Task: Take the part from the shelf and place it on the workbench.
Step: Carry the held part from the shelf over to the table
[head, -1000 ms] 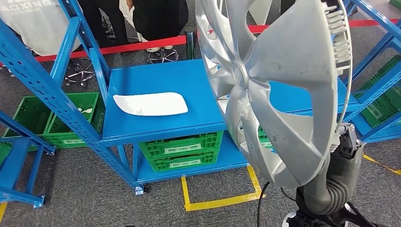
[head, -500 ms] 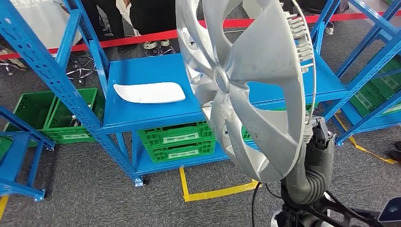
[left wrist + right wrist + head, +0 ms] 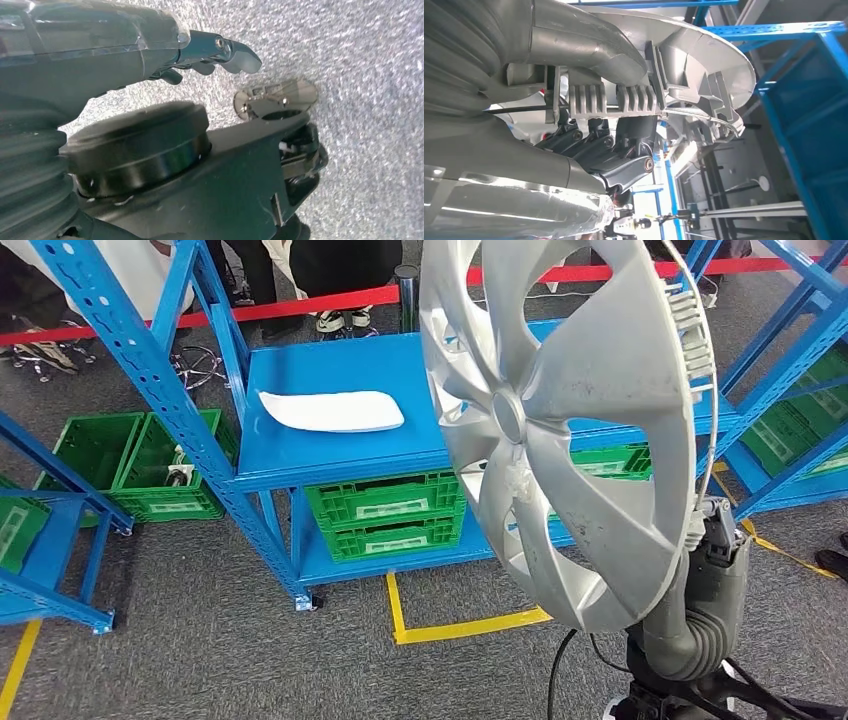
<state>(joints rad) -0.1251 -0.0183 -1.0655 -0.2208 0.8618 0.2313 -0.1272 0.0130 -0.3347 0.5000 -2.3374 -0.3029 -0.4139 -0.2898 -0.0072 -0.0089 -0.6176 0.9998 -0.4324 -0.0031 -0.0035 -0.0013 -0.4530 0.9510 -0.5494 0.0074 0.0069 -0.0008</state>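
The right hand (image 3: pixel 712 540), fingers clamped on the rim, holds the silver hubcap (image 3: pixel 565 430) upright at three o'clock: carrying step, next facing the workbench; left hand (image 3: pixel 220 52) hangs loosely curled, empty.

The wheel cover (image 3: pixel 570 430) looks like silver-painted plastic, smooth with a soft sheen, scuffed near its hub. The shelf (image 3: pixel 340 450) is blue painted metal, smooth and slightly glossy. On it lies a white tray (image 3: pixel 333 410), smooth and matt. The crates (image 3: pixel 385 515) are green ribbed plastic. The floor (image 3: pixel 200 660) is rough grey carpet. The right robot hand (image 3: pixel 614 150) has dark glossy fingers and a grey ribbed cover.
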